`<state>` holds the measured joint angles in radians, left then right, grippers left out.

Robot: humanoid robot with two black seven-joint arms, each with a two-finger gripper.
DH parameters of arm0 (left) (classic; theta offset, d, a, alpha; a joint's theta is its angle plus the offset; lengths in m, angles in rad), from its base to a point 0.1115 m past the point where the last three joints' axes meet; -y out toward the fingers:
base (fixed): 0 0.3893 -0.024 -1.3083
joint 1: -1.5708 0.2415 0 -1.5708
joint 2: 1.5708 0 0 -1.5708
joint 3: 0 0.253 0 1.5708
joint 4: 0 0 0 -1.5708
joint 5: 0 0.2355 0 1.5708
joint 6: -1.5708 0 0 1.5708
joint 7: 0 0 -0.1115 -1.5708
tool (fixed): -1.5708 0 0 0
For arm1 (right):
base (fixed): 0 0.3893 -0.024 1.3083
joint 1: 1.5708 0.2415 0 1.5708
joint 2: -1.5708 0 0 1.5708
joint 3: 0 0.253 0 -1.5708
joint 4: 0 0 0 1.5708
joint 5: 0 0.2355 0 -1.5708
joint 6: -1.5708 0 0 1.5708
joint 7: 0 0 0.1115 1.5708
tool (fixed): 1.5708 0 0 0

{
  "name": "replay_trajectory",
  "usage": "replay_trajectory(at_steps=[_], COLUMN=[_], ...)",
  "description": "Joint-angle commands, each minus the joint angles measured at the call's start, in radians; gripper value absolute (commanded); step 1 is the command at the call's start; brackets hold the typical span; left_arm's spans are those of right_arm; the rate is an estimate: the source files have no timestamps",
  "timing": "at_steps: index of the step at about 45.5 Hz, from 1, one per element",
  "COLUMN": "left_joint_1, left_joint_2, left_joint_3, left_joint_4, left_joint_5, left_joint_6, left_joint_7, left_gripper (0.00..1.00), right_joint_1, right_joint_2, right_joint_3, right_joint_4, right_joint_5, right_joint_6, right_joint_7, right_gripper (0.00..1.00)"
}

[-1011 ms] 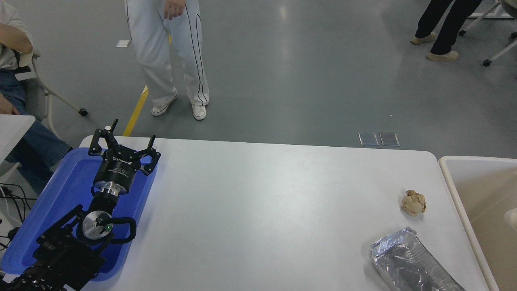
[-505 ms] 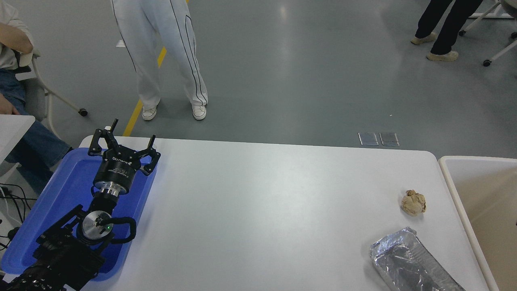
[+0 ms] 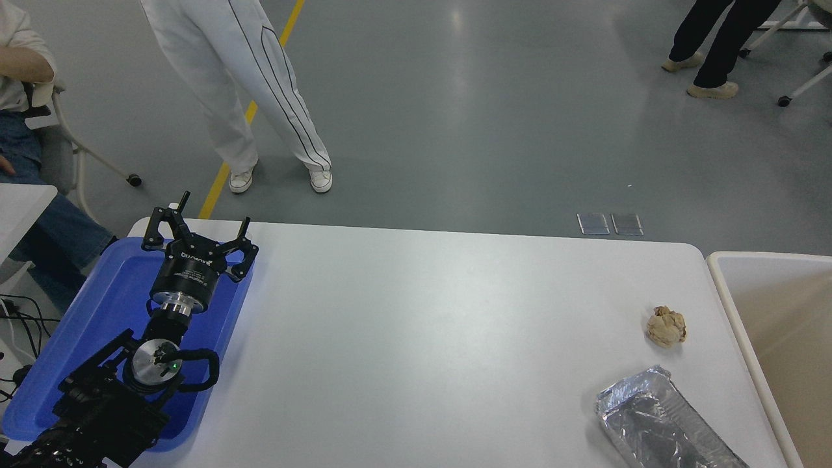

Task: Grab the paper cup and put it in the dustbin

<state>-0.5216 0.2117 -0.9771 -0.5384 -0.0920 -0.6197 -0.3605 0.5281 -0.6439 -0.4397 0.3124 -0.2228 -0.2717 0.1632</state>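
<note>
The paper cup is out of view. The dustbin (image 3: 767,258), a big bin with an off-white rim and a beige inside, stands against the table's right end and is cut off by the picture's edge. My left gripper (image 3: 215,209) is parked at the lower left over a blue tray, its fingers spread open and holding nothing. My right arm does not show.
A blue tray (image 3: 97,305) lies under the left arm. A crumpled tan paper ball (image 3: 665,325) and a silver foil tray (image 3: 656,426) sit near the dustbin. A person in white trousers (image 3: 260,97) stands beyond the far edge, and another sits at the far left (image 3: 26,130).
A pale shape at the right edge inside the dustbin has gone from view. The person in white trousers has stepped to the left. The left arm has not moved.
</note>
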Motion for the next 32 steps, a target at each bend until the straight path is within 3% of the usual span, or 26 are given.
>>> replay_trajectory(at_steps=[1,14,17,19,23,32], left_joint_1=[0.0,0.0,0.0,0.0,0.0,0.0], left_joint_2=[0.0,0.0,0.0,0.0,0.0,0.0], left_joint_3=[0.0,0.0,0.0,0.0,0.0,0.0], left_joint_4=[0.0,0.0,0.0,0.0,0.0,0.0], left_joint_5=[0.0,0.0,0.0,0.0,0.0,0.0], left_joint_6=[0.0,0.0,0.0,0.0,0.0,0.0], left_joint_7=[0.0,0.0,0.0,0.0,0.0,0.0], left_gripper=[1.0,1.0,1.0,1.0,1.0,1.0], right_joint_1=[0.081,0.168,0.188,0.207,0.268,0.507], right_joint_2=[-0.154,-0.264,-0.293,-0.31,-0.342,-0.355], right_joint_3=[-0.002,-0.01,-0.016,-0.028,-0.074,-0.348], right_joint_4=[0.263,0.462,0.505,0.533,0.582,0.606], right_joint_5=[-0.055,-0.101,-0.102,-0.101,-0.098,-0.099], right_joint_6=[0.002,0.072,0.103,0.117,0.147,0.434], right_joint_7=[0.001,-0.001,-0.001,-0.001,-0.001,-0.001], right_gripper=[0.73,0.81,0.88,0.98,1.0,1.0])
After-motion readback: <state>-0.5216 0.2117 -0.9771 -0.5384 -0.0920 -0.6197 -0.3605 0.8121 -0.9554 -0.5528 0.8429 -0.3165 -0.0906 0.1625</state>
